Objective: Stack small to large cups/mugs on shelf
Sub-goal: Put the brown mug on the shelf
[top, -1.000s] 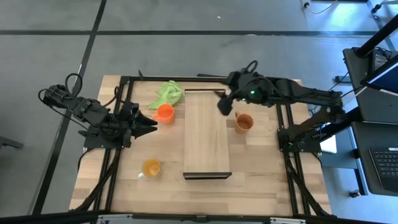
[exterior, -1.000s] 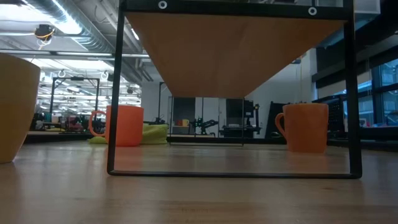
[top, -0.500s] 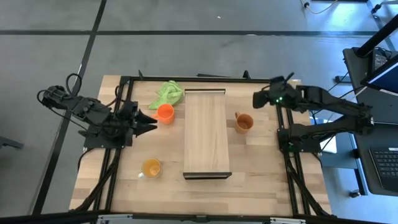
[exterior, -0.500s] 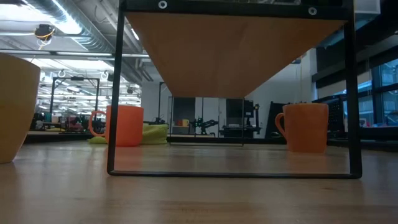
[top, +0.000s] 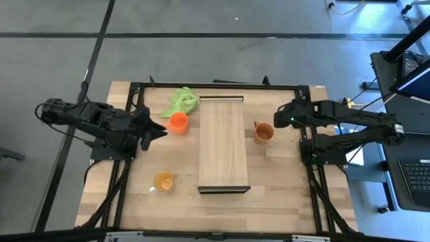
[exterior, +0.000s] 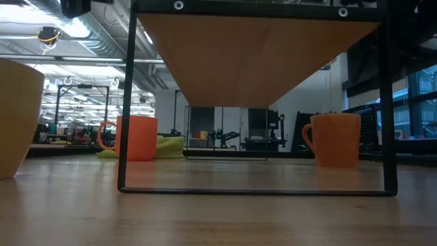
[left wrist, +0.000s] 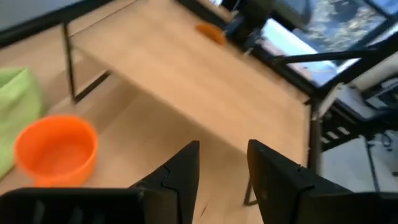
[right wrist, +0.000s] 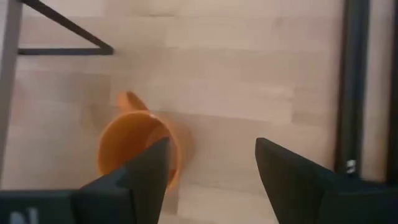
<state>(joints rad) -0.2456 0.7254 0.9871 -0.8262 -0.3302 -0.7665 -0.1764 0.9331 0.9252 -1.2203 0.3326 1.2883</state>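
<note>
The light-wood shelf (top: 224, 144) stands in the middle of the table on dark end rails. The red-orange mug (top: 178, 122) stands upright on the table left of it, and also shows in the left wrist view (left wrist: 56, 149). The brownish-orange mug (top: 263, 132) stands right of the shelf. The yellow-orange mug (top: 163, 181) stands near the left front. My left gripper (left wrist: 222, 163) is open, just left of the red-orange mug (exterior: 136, 137). My right gripper (right wrist: 211, 158) is open, hovering right of and above the brownish-orange mug (right wrist: 134, 146).
A lime-green cloth (top: 181, 101) lies bunched behind the red-orange mug at the far side. Dark frame rails (top: 134, 87) run along the table's edges. The shelf top (left wrist: 186, 74) is bare. In the low view the yellow-orange mug (exterior: 17, 116) looms at the near left.
My right gripper has swung from above the shelf's far end toward the table's right edge and now hangs beside the brownish-orange mug. My left arm has shifted slightly toward the far edge, close to the red-orange mug. No mug has moved.
</note>
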